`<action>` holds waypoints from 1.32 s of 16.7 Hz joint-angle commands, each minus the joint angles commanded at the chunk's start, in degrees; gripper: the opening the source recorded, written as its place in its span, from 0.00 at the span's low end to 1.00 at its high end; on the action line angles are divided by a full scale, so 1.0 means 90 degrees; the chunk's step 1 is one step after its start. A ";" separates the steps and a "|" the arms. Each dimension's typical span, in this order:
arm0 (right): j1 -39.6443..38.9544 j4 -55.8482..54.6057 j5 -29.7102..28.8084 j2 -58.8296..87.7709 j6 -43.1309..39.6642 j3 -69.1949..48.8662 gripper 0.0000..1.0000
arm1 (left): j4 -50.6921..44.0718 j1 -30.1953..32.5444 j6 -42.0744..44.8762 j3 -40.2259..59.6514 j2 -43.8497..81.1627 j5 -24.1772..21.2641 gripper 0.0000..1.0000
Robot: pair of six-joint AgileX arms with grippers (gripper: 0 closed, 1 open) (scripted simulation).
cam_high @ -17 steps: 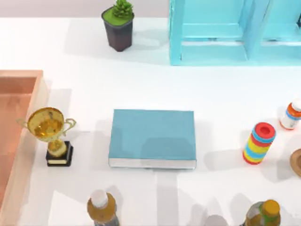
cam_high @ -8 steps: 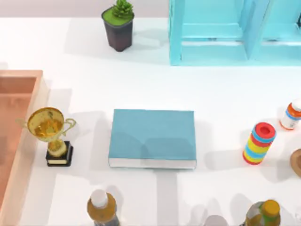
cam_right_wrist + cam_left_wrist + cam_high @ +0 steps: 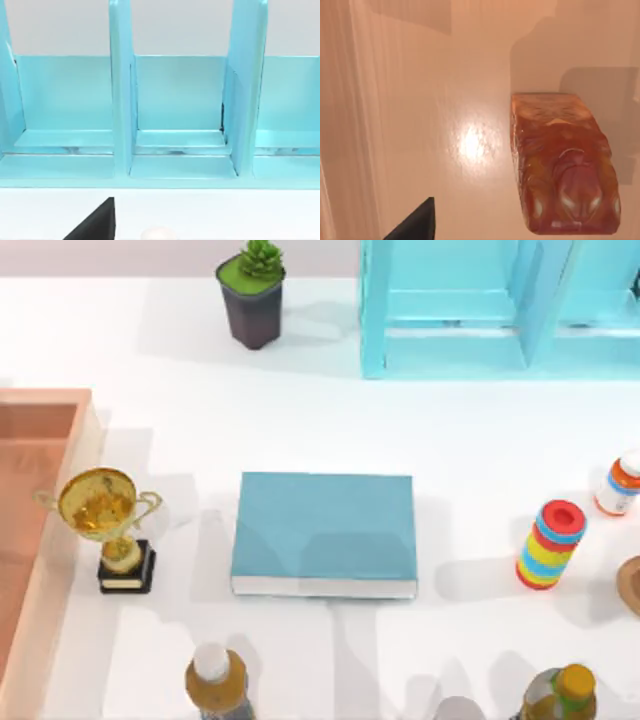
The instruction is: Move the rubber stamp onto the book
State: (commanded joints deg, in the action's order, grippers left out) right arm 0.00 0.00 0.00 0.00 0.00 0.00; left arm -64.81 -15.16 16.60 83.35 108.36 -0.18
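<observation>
The rubber stamp (image 3: 565, 167) appears in the left wrist view as a boxy orange-brown piece resting on a smooth salmon-coloured floor. A dark corner of my left gripper (image 3: 415, 225) shows beside it, apart from it. The book (image 3: 324, 532), flat with a teal-blue cover and white page edges, lies in the middle of the table in the top view with nothing on it. In the right wrist view, a dark corner of my right gripper (image 3: 95, 222) faces the light-blue shelf unit (image 3: 180, 115).
A salmon wooden tray (image 3: 60, 540) runs along the table's left edge, with a gold trophy (image 3: 105, 525) beside it. A potted plant (image 3: 252, 295) and the light-blue shelf unit (image 3: 500, 310) stand at the back. A striped cylinder (image 3: 550, 543), a small bottle (image 3: 618, 483) and several front bottles (image 3: 215, 680) crowd the right and front.
The soft shadows lying over the book and the table around it have slid and thinned. No object on the table has moved.
</observation>
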 joint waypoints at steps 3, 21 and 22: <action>0.0000 0.0000 0.0000 0.0000 0.0000 0.0000 1.00 | 0.0803 -0.0012 0.0015 -0.0568 0.0227 -0.0001 1.00; 0.0000 0.0000 0.0000 0.0000 0.0000 0.0000 1.00 | 0.1710 -0.0026 0.0033 -0.1210 0.0496 -0.0003 0.32; 0.0000 0.0000 0.0000 0.0000 0.0000 0.0000 1.00 | 0.1710 -0.0026 0.0033 -0.1210 0.0496 -0.0003 0.25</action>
State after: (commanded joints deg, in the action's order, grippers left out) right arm 0.00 0.00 0.00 0.00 0.00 0.00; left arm -49.42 -15.39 16.90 72.47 112.82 -0.20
